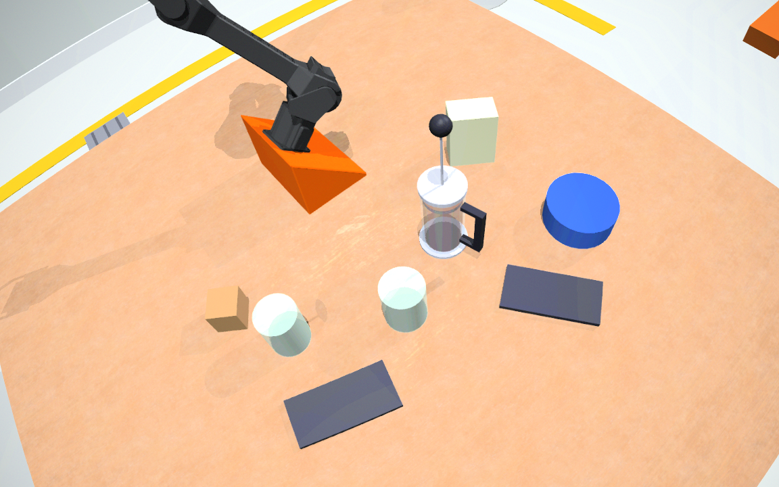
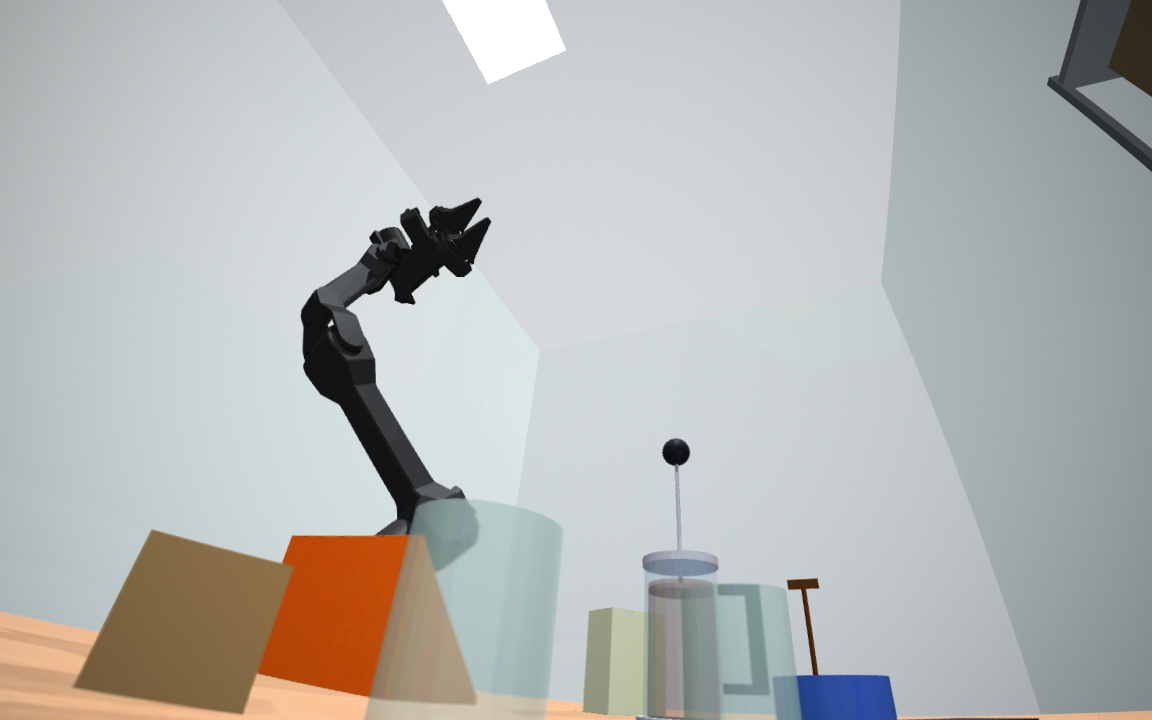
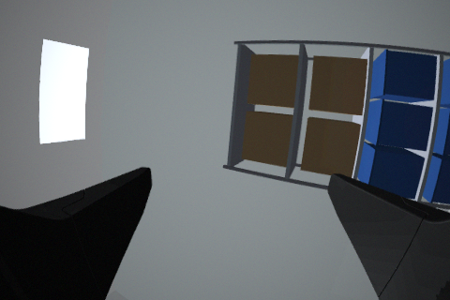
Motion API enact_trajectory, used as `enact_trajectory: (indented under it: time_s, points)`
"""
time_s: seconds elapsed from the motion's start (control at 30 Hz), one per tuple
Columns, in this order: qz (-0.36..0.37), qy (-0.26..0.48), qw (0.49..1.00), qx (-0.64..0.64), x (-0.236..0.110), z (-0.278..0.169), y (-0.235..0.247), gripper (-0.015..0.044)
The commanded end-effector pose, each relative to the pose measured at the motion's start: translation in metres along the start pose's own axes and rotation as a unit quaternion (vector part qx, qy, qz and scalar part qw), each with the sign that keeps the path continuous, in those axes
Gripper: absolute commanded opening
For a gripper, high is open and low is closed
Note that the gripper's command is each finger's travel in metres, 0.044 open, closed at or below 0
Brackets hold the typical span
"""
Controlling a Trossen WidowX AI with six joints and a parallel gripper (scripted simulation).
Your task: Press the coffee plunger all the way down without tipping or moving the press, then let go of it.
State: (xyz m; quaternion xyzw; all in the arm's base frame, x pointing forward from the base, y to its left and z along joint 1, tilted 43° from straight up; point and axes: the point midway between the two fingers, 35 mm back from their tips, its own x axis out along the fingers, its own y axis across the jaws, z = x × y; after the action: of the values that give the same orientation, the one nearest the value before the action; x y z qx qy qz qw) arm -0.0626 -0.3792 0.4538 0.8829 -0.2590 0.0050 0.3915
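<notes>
On the left of the table [image 1: 107,387] sits a small tan cube [image 1: 227,308]. Just beside it stands a see-through cup [image 1: 280,324] with a white top. A flat dark slab [image 1: 343,403] lies near the front edge.

Further back, the black arm [image 1: 259,57] stands on an orange block [image 1: 308,166]. In the outside view the arm bends up high, and its gripper [image 2: 464,231] points up toward the ceiling, far above everything on the table. The two fingers are spread very wide, and nothing is between them. The wrist view looks between them at a grey shelf rack [image 3: 235,107] with brown boxes and blue bins.

In the middle stands a second see-through cup [image 1: 403,299].

A little to the right of that, and further back, is the coffee press [image 1: 442,218]. It stands straight up on the table, well apart from the arm. It is a clear glass jar with a white lid and a black handle on its right side. Its thin rod sticks up tall, with the black ball knob [image 1: 440,125] on top, so the plunger is up and not pressed down. Nothing touches it.

A pale yellow box [image 1: 471,132] stands just behind the press. Another flat dark slab [image 1: 550,295] lies to the front right of it. A round blue block [image 1: 580,209] sits on the right.
</notes>
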Motion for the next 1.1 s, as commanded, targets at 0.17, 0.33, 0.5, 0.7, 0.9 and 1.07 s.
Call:
enact_trajectory:
  time_s: [0.17,0.33,0.5,0.7,0.9,1.07]
  points:
    - [0.054,0.037,0.963,-0.261,-0.030,-0.116,-0.006,0.0440]
    - [0.068,0.062,0.901,-0.423,-0.040,-0.183,-0.034,0.0440]
    - [0.060,0.083,0.822,-0.561,-0.040,-0.231,-0.076,0.0440]
    - [0.020,0.128,0.663,-0.737,-0.028,-0.289,-0.157,0.0440]
    - [-0.059,0.189,0.481,-0.854,0.001,-0.305,-0.245,0.0440]
    - [-0.101,0.205,0.410,-0.883,0.017,-0.298,-0.277,0.0440]
